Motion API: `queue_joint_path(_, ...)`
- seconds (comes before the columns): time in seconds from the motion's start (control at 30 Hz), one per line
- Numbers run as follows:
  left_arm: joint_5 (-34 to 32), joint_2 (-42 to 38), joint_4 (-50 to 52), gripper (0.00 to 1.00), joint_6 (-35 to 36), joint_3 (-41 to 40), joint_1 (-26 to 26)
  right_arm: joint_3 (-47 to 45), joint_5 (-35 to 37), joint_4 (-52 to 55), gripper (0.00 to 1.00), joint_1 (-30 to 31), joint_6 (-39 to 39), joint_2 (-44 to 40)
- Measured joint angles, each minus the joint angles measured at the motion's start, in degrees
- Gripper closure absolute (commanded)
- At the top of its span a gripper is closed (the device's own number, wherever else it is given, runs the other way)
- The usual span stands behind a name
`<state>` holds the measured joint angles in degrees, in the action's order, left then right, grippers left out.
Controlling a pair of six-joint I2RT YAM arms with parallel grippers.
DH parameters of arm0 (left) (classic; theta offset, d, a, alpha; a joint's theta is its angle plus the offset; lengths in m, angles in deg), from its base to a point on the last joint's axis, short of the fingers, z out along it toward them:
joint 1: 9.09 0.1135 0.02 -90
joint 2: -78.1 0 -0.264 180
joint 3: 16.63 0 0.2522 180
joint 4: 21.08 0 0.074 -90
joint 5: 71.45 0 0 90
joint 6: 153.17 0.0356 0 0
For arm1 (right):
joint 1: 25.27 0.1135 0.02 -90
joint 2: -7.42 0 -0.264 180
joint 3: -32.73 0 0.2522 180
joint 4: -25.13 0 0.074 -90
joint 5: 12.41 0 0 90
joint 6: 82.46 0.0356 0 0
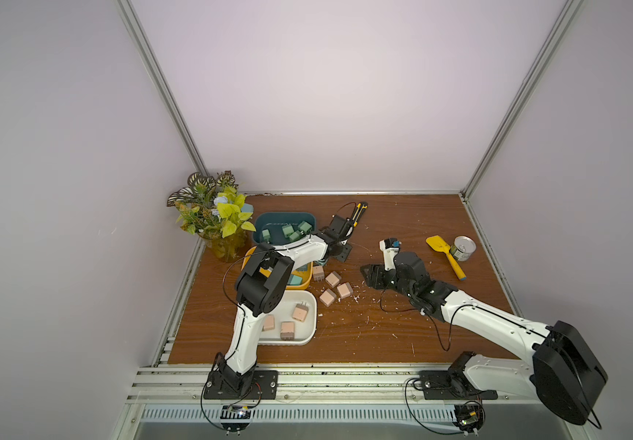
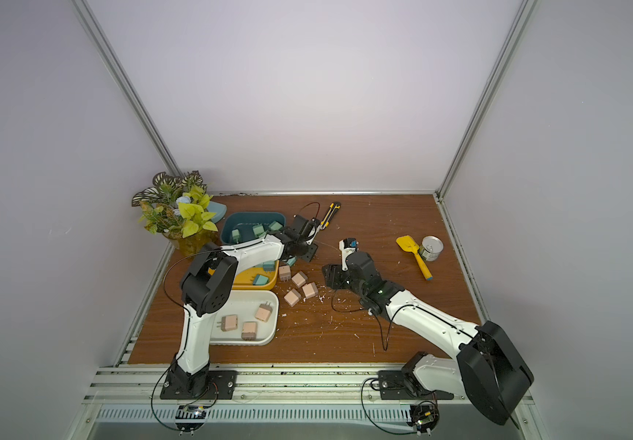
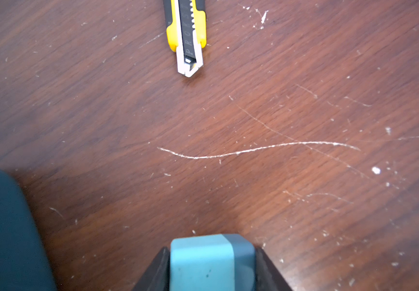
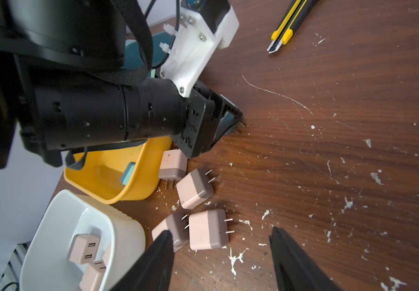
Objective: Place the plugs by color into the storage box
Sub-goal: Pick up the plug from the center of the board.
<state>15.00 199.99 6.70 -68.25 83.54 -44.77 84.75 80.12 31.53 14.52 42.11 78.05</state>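
- Left gripper [image 3: 212,249] clenches a teal plug [image 3: 200,264] low by the desk [image 3: 228,126].
- Right gripper [image 4: 220,229] is released, jaws apart, near four pink plugs [image 4: 194,187] lying on the desk.

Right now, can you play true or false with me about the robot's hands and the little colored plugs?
1. The left hand grips a teal-blue cube-shaped plastic plug. True.
2. The right hand holds a pink plug. False: it is open and empty.
3. Three pale pink cube plugs lie in the white rounded plastic tray. True.
4. The mint green plugs lie in that white tray. False: they lie in the dark teal plastic box.
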Motion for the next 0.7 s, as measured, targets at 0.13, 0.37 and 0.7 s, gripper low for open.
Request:
queue_joint_path(0.13, 0.09, -0.02, 0.0, 0.59, -0.02, 0.0, -0.04, 0.0, 0.0, -0.48, 0.33, 0.0, 0.04, 0.55)
queue_joint_path(0.37, 0.28, -0.98, 0.55, 0.59, -0.2, -0.15, -1.09, 0.74, -2.56, -0.46, 0.34, 0.0, 0.85, 1.84)
queue_joint_path(0.7, 1.38, -16.48, -0.46, 0.58, -4.92, -12.48, -2.47, 1.4, -3.1, 3.34, 0.34, 0.0, 1.01, -7.65)
